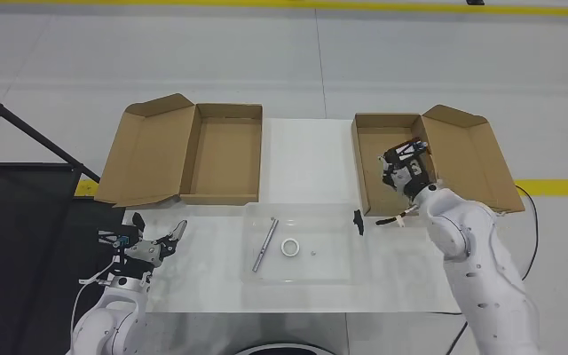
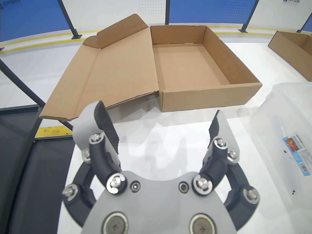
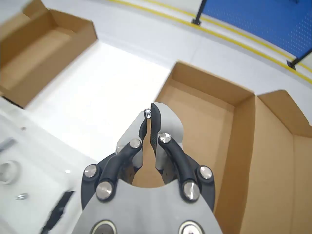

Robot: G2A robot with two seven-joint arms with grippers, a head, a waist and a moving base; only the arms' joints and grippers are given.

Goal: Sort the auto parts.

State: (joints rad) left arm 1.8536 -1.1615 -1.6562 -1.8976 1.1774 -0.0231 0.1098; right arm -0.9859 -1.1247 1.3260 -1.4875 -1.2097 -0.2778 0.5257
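While the right tool [image 3: 149,116] pinches a small screw [image 3: 147,113] over the right box [image 3: 199,122], left tool [image 2: 159,113] spread above the bench [image 2: 156,147], near the left box [image 2: 190,69]

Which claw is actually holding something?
The right gripper, pinching a small shiny part over a cardboard box; the left gripper is open and empty.

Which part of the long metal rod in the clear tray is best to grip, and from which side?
Probably its middle, from straight above. The rod lies flat and slanted on the floor of the clear tray, so the open left gripper should close across its thin width. The white ring lies close beside it, apart; stay clear of it.
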